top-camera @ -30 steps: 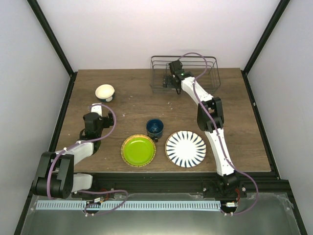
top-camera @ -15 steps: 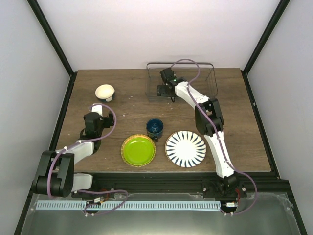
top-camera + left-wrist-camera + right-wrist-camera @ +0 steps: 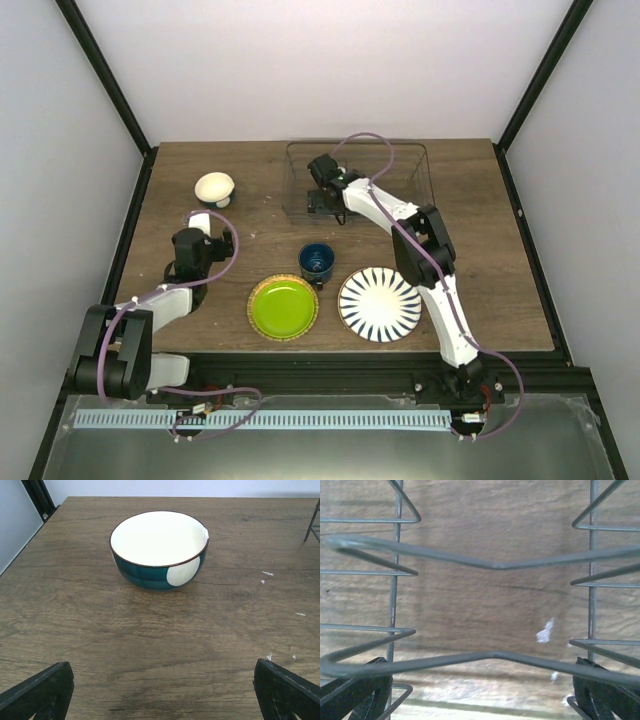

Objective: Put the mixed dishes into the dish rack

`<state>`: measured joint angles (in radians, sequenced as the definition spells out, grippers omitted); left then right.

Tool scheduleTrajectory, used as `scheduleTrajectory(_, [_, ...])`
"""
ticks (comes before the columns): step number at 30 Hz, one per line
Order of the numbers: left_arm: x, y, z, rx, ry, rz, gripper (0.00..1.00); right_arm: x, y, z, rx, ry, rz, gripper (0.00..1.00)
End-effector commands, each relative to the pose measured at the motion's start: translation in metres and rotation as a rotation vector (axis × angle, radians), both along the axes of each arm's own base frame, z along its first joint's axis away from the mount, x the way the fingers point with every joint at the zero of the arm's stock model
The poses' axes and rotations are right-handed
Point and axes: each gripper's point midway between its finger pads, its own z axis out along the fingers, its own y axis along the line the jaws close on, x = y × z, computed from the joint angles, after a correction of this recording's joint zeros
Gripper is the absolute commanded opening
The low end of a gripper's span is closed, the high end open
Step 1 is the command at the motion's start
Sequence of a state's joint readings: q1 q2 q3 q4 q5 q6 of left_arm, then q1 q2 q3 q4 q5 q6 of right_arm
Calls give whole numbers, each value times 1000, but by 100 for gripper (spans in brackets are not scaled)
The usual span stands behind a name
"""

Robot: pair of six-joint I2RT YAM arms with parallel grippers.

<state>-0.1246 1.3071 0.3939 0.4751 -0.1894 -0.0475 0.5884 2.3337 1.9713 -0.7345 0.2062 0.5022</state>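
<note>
Dark wood grain runs across the surface (image 3: 480,250), and all four dishes sit on it outside the dish rack (image 3: 410,146). The rack stands at the far side, a little right of centre, its thin grey wire easy to see through. The right arm (image 3: 425,250) stretches out to the rack's near-left part. From its wrist camera the right fingers (image 3: 355,692) are spread wide at the two bottom corners, clamping nothing. Bent rack wires cross the gap between them, with bare wood behind. Whether either tip touches a wire I cannot tell. The small white bowl (image 3: 159,550) rests upright near the far-left part of the surface, well apart from the rack. It is white inside, with a teal outer wall that carries a pale round patch. The left arm (image 3: 160,300) lies low along the left side and points at the bowl. The left fingers (image 3: 40,690) are also wide open and empty, short of the bowl with a stretch of wood between. Toward the near edge the lime-green plate (image 3: 283,307) and the striped plate (image 3: 380,304) lie flat side by side, apart from each other. The dark blue mug (image 3: 317,262) stands upright just behind the gap between them, close to the green plate's far rim.
</note>
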Motion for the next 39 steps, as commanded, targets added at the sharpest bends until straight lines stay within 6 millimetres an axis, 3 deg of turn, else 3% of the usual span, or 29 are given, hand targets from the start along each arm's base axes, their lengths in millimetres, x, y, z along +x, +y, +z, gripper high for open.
scheduleTrajectory(1, [6,-4,9,1,-19,-17,100,-20,29,23,59,-16,4,100])
scheduleTrajectory(6, [6,-4,9,2,-18,-18,100,-31,42,24,65,-9,13,100])
scheduleTrajectory(24, [5,-4,9,2,-20,-14,100,-60,36,27,31,7,9,100])
scheduleTrajectory(32, [5,-4,8,2,-15,-15,100,-57,31,42,1,-22,-2,100])
scheduleTrajectory(39, [6,-4,8,2,-12,-15,100,-53,31,75,15,-74,4,100])
